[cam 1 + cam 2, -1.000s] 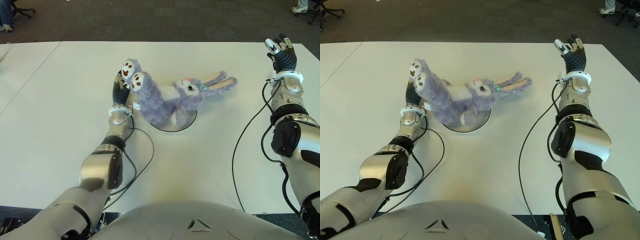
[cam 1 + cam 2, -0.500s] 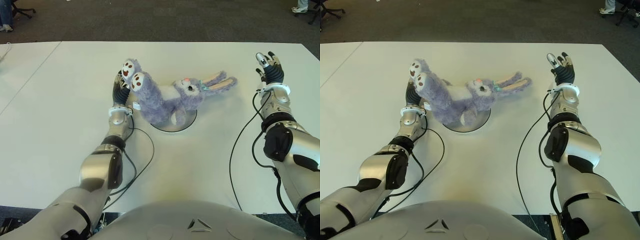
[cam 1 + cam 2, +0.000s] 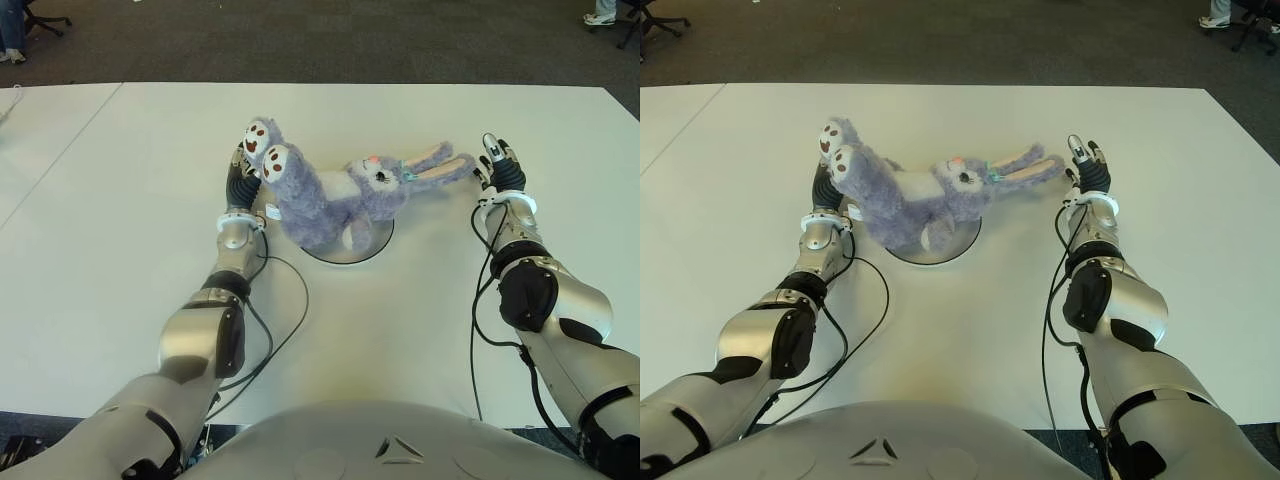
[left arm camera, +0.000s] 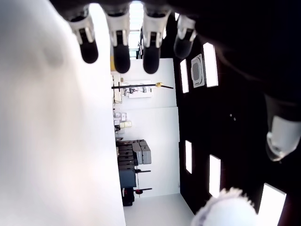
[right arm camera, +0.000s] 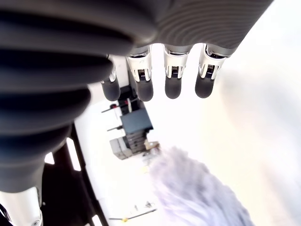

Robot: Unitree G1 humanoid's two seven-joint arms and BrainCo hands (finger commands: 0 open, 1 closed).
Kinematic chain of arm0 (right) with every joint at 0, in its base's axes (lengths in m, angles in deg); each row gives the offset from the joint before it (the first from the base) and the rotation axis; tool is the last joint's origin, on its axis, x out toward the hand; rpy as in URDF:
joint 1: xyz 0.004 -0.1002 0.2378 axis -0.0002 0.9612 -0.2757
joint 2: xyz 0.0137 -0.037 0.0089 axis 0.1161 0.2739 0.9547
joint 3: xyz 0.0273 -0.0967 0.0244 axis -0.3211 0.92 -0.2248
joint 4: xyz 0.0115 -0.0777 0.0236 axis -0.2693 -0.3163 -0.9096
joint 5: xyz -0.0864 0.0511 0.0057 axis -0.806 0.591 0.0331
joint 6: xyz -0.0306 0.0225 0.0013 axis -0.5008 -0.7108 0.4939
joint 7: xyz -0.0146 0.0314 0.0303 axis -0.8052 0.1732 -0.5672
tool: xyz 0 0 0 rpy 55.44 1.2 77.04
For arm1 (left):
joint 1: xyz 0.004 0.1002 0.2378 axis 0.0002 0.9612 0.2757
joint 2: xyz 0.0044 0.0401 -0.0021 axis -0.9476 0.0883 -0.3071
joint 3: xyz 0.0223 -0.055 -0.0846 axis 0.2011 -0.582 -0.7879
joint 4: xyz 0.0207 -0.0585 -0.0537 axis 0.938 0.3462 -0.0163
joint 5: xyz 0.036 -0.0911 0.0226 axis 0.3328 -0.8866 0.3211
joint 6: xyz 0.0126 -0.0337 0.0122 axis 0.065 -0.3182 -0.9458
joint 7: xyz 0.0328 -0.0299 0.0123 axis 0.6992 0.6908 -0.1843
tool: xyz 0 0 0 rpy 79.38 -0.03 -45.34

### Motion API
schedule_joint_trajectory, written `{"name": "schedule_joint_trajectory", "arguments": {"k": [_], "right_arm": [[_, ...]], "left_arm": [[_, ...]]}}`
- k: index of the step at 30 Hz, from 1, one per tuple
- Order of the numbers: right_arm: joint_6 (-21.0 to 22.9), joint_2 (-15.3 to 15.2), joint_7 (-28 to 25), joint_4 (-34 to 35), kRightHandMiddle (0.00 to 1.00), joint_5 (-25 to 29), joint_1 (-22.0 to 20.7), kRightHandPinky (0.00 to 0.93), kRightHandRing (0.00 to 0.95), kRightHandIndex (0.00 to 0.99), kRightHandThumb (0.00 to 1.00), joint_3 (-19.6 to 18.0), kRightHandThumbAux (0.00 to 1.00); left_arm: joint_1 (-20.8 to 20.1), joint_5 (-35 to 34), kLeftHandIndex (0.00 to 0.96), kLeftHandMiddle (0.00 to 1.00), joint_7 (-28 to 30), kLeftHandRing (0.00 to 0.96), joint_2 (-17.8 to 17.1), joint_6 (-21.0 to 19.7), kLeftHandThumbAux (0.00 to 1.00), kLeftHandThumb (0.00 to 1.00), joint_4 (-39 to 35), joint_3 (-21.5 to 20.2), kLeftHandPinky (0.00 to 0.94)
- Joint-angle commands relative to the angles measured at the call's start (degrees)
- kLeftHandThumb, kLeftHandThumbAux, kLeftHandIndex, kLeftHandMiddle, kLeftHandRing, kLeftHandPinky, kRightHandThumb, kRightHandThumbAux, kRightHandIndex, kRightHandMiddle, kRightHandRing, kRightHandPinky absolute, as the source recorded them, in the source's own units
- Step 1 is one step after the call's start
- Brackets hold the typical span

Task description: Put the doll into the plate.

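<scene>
The doll lay across the plate. The right hand stood just beside its ears, fingers straight and empty. The left hand was beside its feet, fingers spread and empty.

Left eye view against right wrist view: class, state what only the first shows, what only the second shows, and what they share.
Only the left eye view shows the whole scene: the plate under the doll, the left hand beside the doll's feet, and the white table. Only the right wrist view shows the right hand's fingers from close by, extended and holding nothing, with room fixtures beyond. Both show the right hand next to the doll's purple ears.
</scene>
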Motion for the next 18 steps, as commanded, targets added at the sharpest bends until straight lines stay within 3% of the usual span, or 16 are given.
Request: {"name": "schedule_joint_trajectory", "arguments": {"k": [1,9,18], "right_arm": [[2.0,3.0,1.1,-1.0,0.018,1.4,2.2,0.0,0.0,0.0,0.0,-1.0,0.68],[1.0,5.3,3.9,-1.0,0.022,-2.8,3.6,0.0,0.0,0.004,0.0,2.5,0.673],[0.4,6.5,5.1,-1.1,0.016,-3.5,4.7,0.0,0.0,0.006,0.0,4.0,0.664]], "left_arm": [[11.7,-0.4,0.069,0.138,1.4,0.122,2.4,-9.6,0.512,0.0,8.2,-0.5,0.098],[11.8,0.1,0.056,0.129,0.8,0.115,2.2,-9.8,0.509,0.0,8.2,-0.2,0.096],[12.0,0.4,0.056,0.123,0.7,0.108,2.0,-9.4,0.507,0.0,8.2,0.2,0.087]]}}
